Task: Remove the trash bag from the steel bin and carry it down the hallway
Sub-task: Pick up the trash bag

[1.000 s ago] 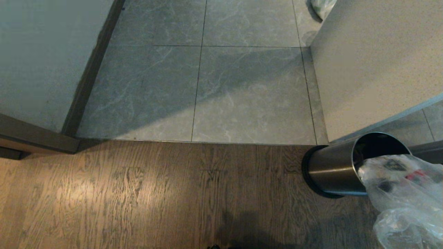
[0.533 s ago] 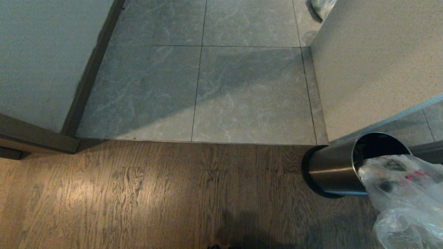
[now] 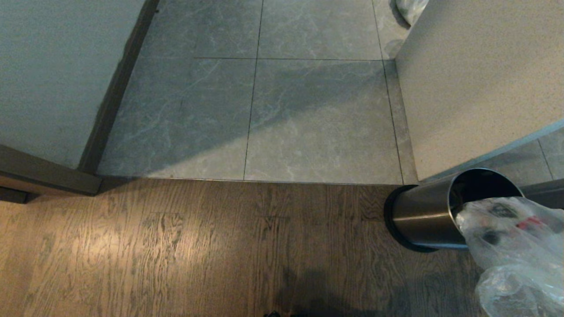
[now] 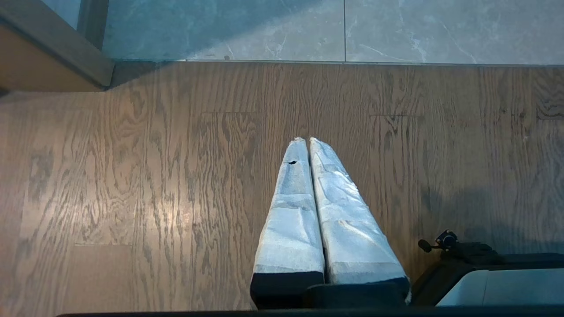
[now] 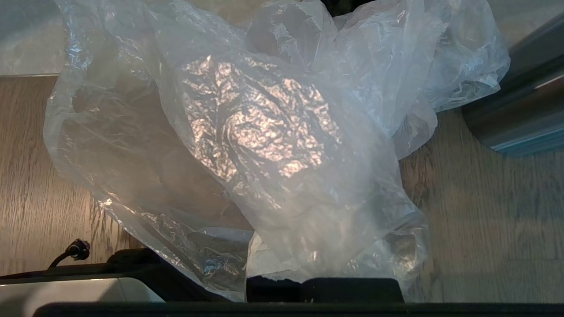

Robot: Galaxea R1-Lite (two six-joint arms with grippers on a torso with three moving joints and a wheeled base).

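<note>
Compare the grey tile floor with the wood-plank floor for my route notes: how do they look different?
The grey tile floor is marbled stone in large squares with thin joints; the wood-plank floor is brown and grained. The tiles run ahead between pale walls; the planks lie nearer the robot and bear the steel bin, with the trash bag hanging beside it. Both look smooth, and they meet along one straight edge.

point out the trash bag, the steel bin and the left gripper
trash bag (image 3: 515,246), head view, clear plastic below the bin's mouth
steel bin (image 3: 423,215), head view, brushed side wall
left gripper (image 4: 307,141), left wrist view, shut fingertips
</note>
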